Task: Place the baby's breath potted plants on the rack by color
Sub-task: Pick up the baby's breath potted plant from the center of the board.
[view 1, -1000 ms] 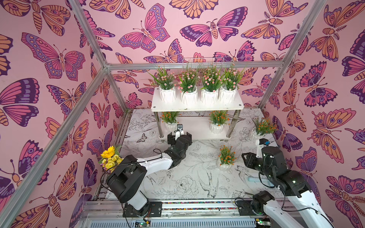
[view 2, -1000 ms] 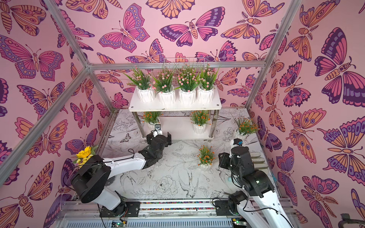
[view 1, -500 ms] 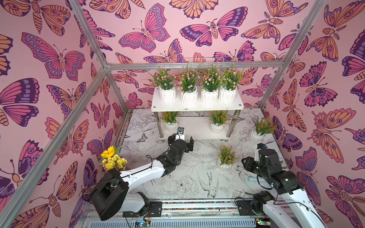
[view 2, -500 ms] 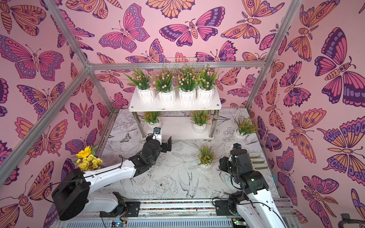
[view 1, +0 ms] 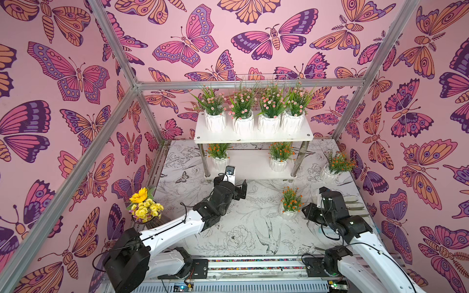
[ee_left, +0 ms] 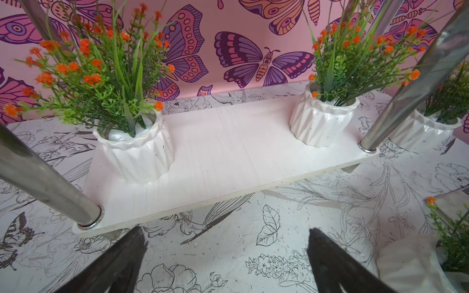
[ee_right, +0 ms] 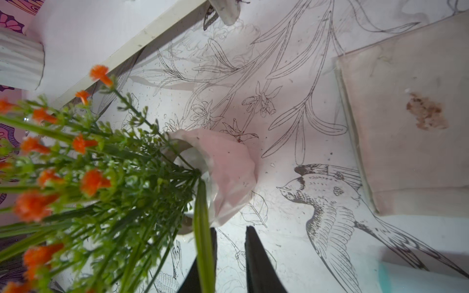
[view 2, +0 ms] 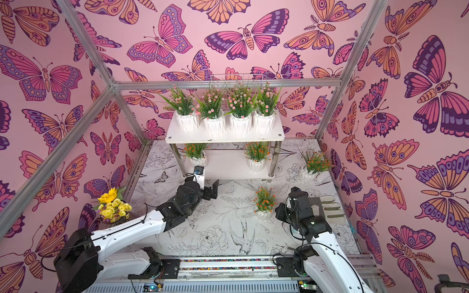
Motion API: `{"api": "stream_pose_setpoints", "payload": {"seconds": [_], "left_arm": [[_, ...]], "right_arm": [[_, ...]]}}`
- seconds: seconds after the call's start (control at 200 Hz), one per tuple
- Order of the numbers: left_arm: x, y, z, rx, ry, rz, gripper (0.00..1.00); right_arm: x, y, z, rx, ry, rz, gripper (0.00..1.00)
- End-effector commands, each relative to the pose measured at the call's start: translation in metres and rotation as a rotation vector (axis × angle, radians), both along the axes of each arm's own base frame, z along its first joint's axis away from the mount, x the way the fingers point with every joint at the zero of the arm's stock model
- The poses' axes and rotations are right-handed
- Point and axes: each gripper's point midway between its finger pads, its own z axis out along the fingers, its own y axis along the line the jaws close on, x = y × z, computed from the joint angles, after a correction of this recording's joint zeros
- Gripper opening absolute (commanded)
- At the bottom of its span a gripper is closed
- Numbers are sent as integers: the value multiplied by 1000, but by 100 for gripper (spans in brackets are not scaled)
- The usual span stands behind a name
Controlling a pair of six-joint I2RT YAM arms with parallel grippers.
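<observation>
The rack [view 1: 253,138] [view 2: 224,138] stands at the back in both top views. Several pink baby's breath potted plants [view 1: 241,111] fill its upper tier. Two orange ones sit at the ends of the lower board [ee_left: 228,157], the left [ee_left: 134,152] and the right [ee_left: 322,124]. Two more orange ones stand on the table, one mid-right [view 1: 289,205] [ee_right: 223,175], one far right [view 1: 332,170]. My left gripper [view 1: 234,184] [ee_left: 225,236] hangs open and empty before the lower board. My right gripper [ee_right: 231,236] sits just short of the mid-right pot, jaws a narrow gap apart, nothing between.
A yellow sunflower bouquet [view 1: 143,205] stands at the left wall. A pale flat pad [ee_right: 406,114] [view 1: 355,205] lies on the table by the right wall. A white wire basket [view 1: 253,83] shows behind the pink plants. Shiny rack legs [ee_left: 50,182] flank the lower board.
My left gripper has drawn back a little from the lower board and risen slightly. The right arm has sunk and edged toward the mid-right orange pot.
</observation>
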Motion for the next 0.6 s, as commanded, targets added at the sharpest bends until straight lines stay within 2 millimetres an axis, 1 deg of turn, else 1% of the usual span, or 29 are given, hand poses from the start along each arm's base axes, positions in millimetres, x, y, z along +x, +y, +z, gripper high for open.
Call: {"api": "stream_pose_setpoints", "payload": {"seconds": [0.0, 0.325, 0.596], "left_arm": [[-3, -1, -19, 35, 51, -12, 100], [-6, -12, -22, 31, 67, -77, 100], [-9, -12, -21, 28, 63, -89, 100]], "right_arm": [[11, 6, 3, 28, -32, 11, 23], [21, 11, -3, 17, -7, 39, 23], [25, 10, -6, 2, 0, 40, 23]]}}
